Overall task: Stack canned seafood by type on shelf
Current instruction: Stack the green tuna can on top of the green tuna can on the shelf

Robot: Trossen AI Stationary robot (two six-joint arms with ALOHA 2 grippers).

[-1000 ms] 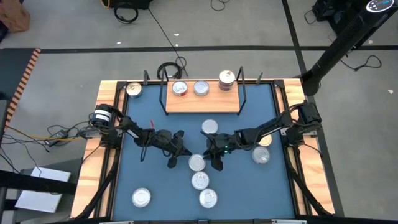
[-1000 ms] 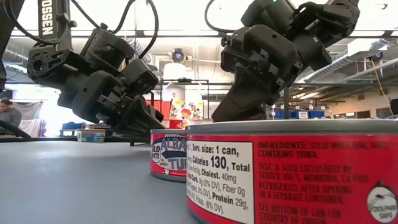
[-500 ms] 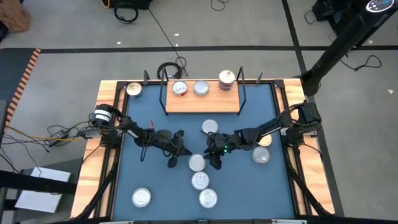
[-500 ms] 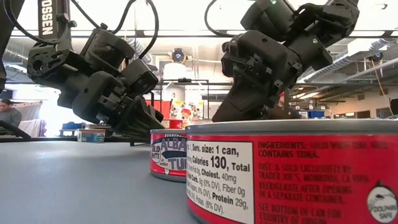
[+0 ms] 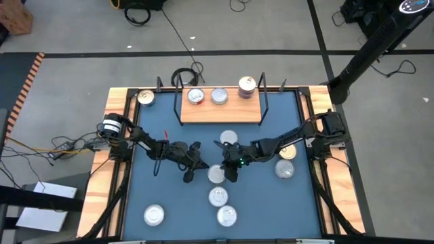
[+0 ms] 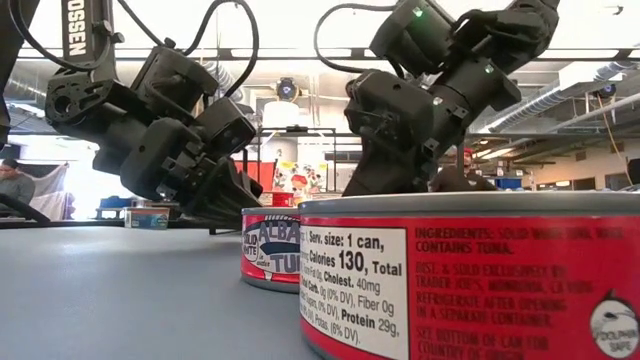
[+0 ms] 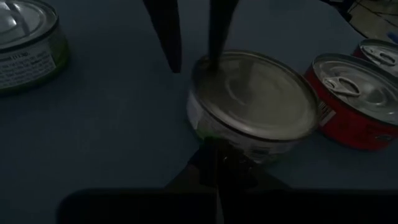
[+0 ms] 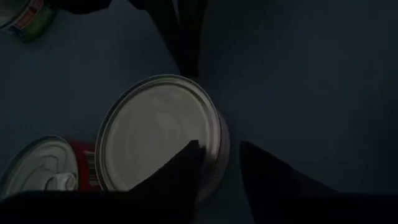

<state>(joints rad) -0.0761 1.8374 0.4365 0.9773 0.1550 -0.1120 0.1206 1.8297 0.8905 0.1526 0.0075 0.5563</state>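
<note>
A silver-lidded tin (image 5: 215, 174) stands on the blue table between my two grippers; it also shows in the left wrist view (image 7: 255, 102) and the right wrist view (image 8: 155, 134). My left gripper (image 5: 202, 165) is shut at the tin's left side. My right gripper (image 5: 224, 167) is open over the tin's right rim, with one finger above the lid and one outside the wall. The wooden shelf (image 5: 220, 112) at the far edge carries two single tins (image 5: 196, 96) (image 5: 218, 95) and a stack (image 5: 247, 87). My left gripper's shut fingertips (image 7: 214, 152) meet the tin's side wall (image 7: 205, 127) on its left side, coming in low and slanting down from the table's left. The tin stands flat on the table. My right gripper straddles the tin's right rim (image 8: 217, 134); I cannot tell whether a finger touches it.
More tins stand on the table: one far of the grippers (image 5: 228, 138), two near of them (image 5: 218, 196) (image 5: 226, 215), one near left (image 5: 154, 215), two at the right (image 5: 284, 168) (image 5: 288, 152). One tin (image 5: 146, 97) sits in the blue table's far left corner.
My right gripper has gone toward the table's left, onto the tin between the grippers.
</note>
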